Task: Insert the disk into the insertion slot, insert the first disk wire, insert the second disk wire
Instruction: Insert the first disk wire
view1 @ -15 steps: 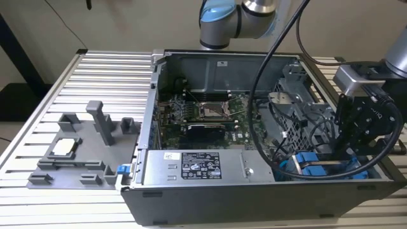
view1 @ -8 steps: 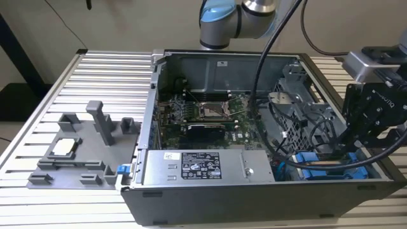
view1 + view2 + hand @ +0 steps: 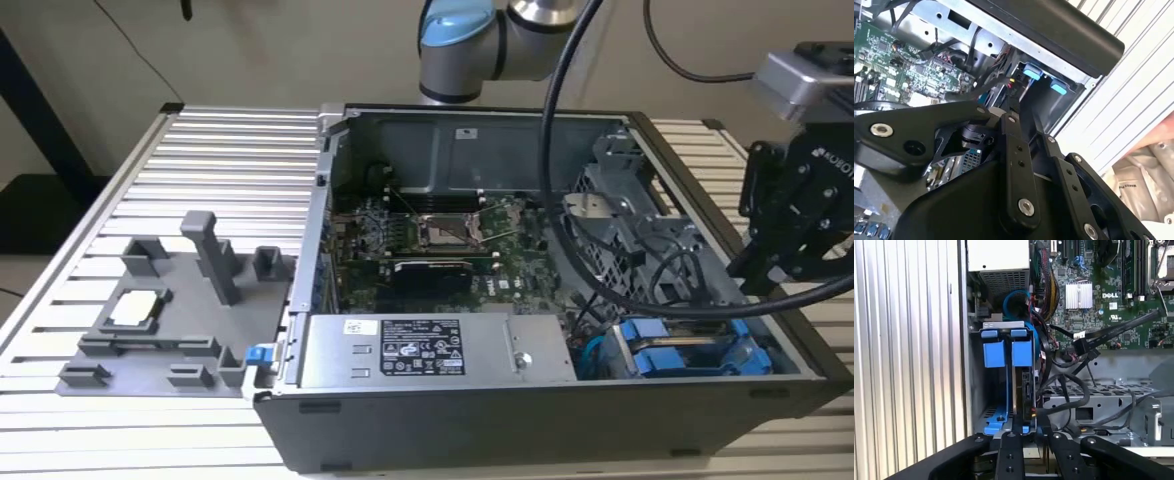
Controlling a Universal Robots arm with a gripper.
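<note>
While the disk sits in the insertion slot beside another blue-framed drive, the hand hangs over the case; it is partly open.

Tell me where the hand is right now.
The hand hangs at the exterior view's right, above that side's wall of the black computer case, nearest the blue-framed drives in its corner.

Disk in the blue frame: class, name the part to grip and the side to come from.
Probably the thin upper edge of the disk near its blue tab, coming down through the open side of the case: it stands on edge, cage walls cover its flat faces.
</note>
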